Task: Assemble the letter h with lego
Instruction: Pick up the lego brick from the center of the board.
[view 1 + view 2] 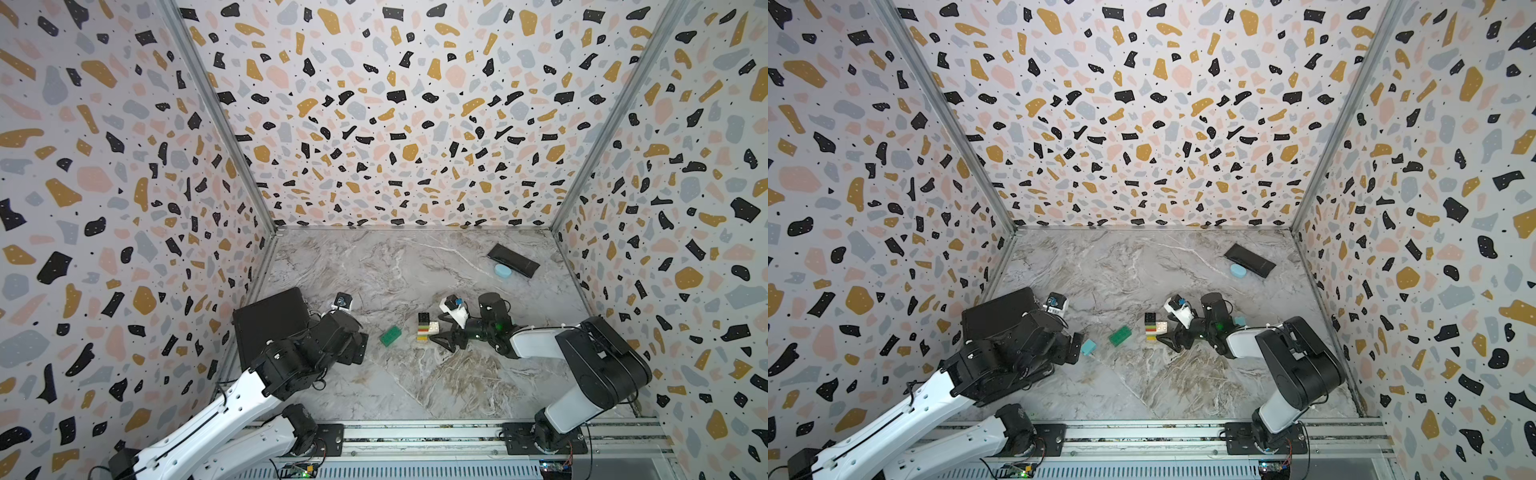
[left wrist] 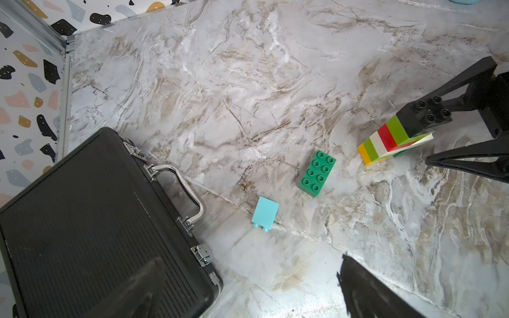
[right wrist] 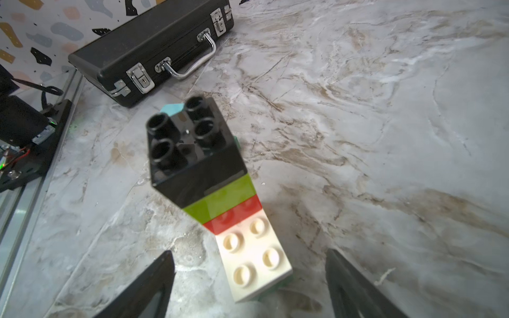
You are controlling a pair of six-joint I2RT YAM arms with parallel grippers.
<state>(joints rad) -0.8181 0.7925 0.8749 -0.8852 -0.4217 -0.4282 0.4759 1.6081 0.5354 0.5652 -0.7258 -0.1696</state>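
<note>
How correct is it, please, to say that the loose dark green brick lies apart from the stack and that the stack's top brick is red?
Only partly: the stack's top brick is black, not red, as the right wrist view shows. The dark green brick does lie loose, apart from the stack.

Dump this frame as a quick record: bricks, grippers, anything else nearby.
stack: upright on the table; top down black, lime, red, white, lime, yellow
white brick: longer, juts out toward the right gripper
green brick: loose, flat, studs up
light blue brick: loose, on its side
right gripper: open, jaws either side of the white brick, not touching
left gripper: open, empty
briefcase: closed, by the left gripper
</note>
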